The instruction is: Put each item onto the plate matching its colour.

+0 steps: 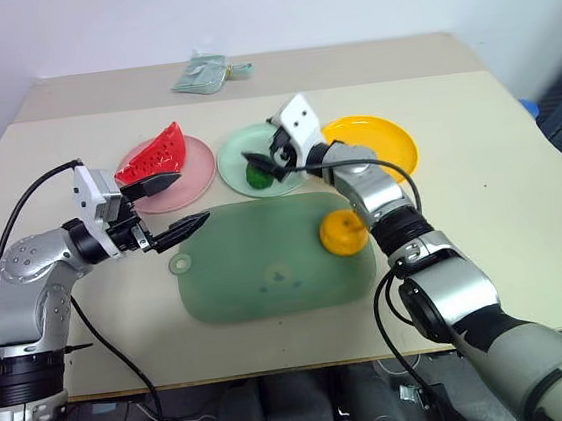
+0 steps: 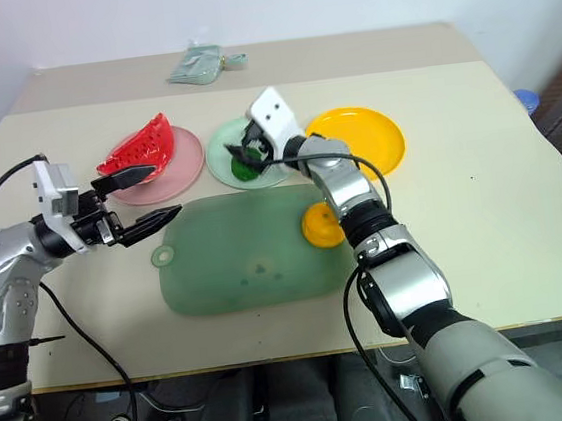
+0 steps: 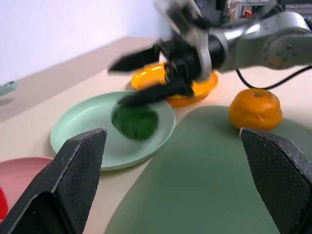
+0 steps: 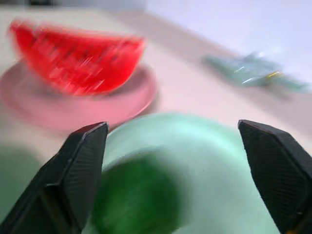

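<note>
Watermelon wedge (image 1: pixel 153 160) rests on the pink plate (image 1: pixel 190 185) and the green ball (image 1: pixel 257 174) on the mint plate (image 1: pixel 230 158), colours matched; right gripper (image 1: pixel 262 164) hovers over the ball, jaws wide and empty. Orange (image 1: pixel 343 231) waits on the cutting board (image 1: pixel 267 272), near the yellow plate (image 1: pixel 384 139); left gripper (image 1: pixel 173 204) idles, jaws wide

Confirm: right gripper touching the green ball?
Cannot tell. In the left wrist view the right gripper is open over the green ball, its lower finger at the ball's top edge, blurred.

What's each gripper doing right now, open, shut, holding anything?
Left gripper: open, holding nothing, beside the pink plate.
Right gripper: open, holding nothing, over the green ball on the mint plate.
</note>
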